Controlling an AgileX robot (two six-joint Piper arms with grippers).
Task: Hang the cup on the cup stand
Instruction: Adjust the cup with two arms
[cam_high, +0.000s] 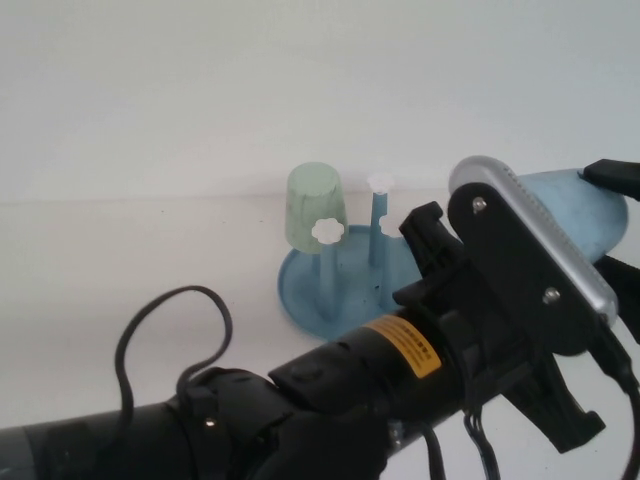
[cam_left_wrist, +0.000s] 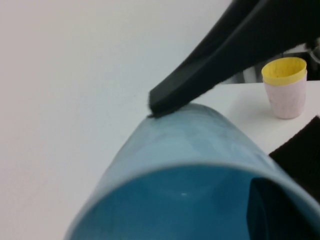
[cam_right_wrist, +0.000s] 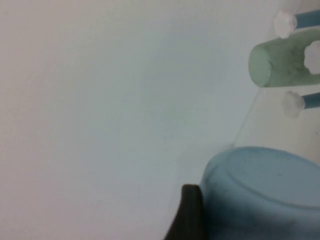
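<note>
Cup (cam_high: 590, 215) is pinched by the clenched left claw (cam_left_wrist: 272, 200) at far right. Right claw (cam_high: 618, 220) is placed about it, its state cannot be told. Release is best delayed until it is firmly taken.

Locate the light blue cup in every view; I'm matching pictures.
High view: the cup at right edge, in the left gripper, right gripper around it.
Left wrist view: the cup fills the lower half.
Right wrist view: lower right corner.
Shared: green cup on the cup stand, high and right wrist views.
</note>
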